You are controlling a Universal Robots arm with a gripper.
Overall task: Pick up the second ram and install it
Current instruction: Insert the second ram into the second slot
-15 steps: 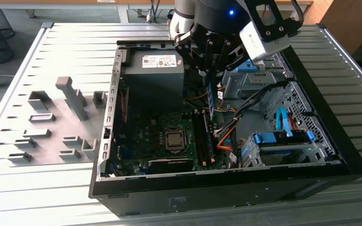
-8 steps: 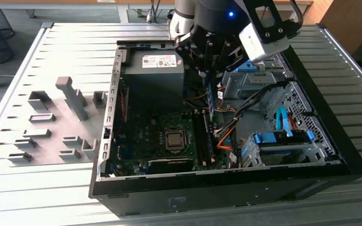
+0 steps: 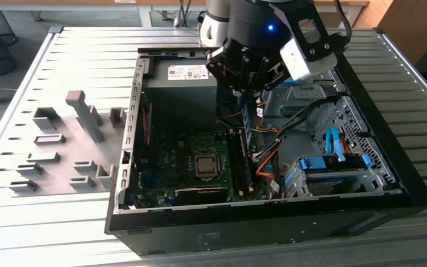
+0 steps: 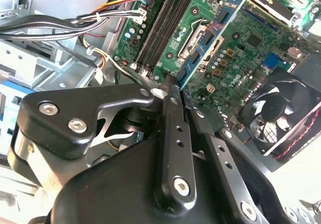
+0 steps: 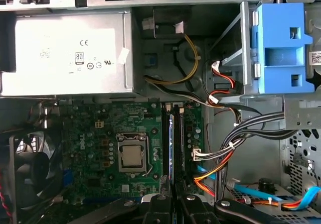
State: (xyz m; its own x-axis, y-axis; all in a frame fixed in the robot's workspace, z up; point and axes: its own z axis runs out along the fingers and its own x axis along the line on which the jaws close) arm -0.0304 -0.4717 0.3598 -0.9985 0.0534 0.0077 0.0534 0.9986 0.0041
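Observation:
The second ram (image 3: 248, 118) hangs on end inside the open computer case, a thin blue-green stick seen edge-on. My gripper (image 3: 247, 92) is shut on its upper end. The stick hovers just above the long black memory slots (image 3: 239, 162) beside the processor socket (image 3: 207, 165), apart from them. In the second wrist view the second ram (image 4: 201, 47) runs out from the gripper (image 4: 175, 91) toward the slots (image 4: 161, 23). In the first wrist view its blue edge (image 5: 171, 142) lies in line with the slots (image 5: 179, 138), ahead of the gripper (image 5: 170, 200).
The black case wall (image 3: 273, 219) rings the motherboard. A power supply (image 5: 70, 53) sits at the far end. Coloured cables (image 5: 220, 153) and a blue drive cage (image 3: 332, 164) crowd the exterior view's right. A fan (image 4: 281, 113) sits by the board. Grey fixture blocks (image 3: 80, 119) stand outside the case.

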